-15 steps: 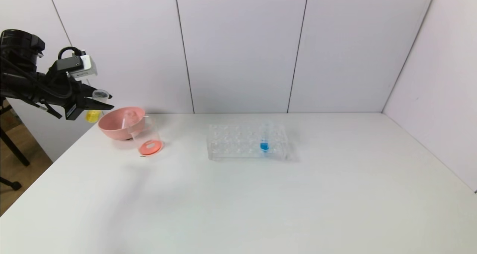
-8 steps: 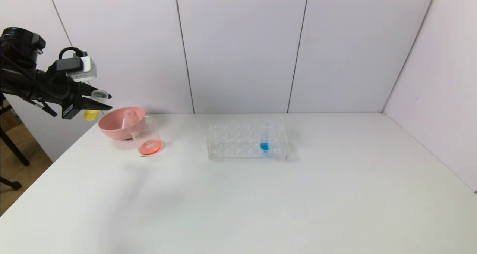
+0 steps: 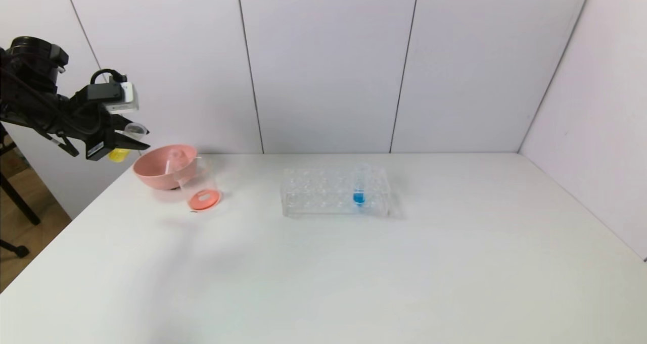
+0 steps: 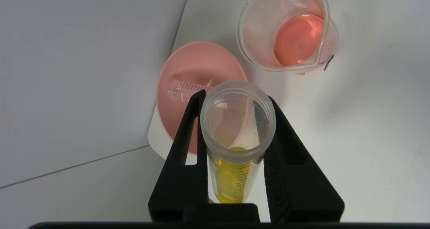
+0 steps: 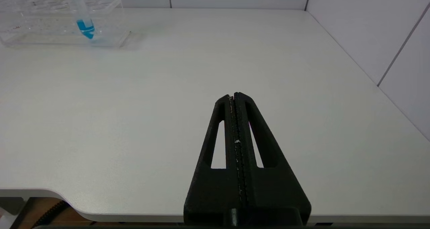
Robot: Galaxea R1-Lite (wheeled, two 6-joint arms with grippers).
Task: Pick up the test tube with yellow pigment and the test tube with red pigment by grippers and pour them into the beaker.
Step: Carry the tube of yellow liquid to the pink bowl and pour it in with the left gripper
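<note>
Fingers of left gripper (image 4: 235, 121) pinching one yellow test tube (image 4: 237, 145), right gripper (image 5: 234, 96) fingers pressed together

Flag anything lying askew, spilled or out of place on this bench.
One oddity: a clear graduated test tube lies on its side inside the pink plastic bowl, not upright in the clear many-holed rack. It looks empty. Red-orange liquid already sits in the small clear beaker. No spills visible on the white table.

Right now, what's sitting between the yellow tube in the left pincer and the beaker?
The pink bowl, seen in the head view: it sits between the yellow tube in the left pincer and the beaker.
</note>
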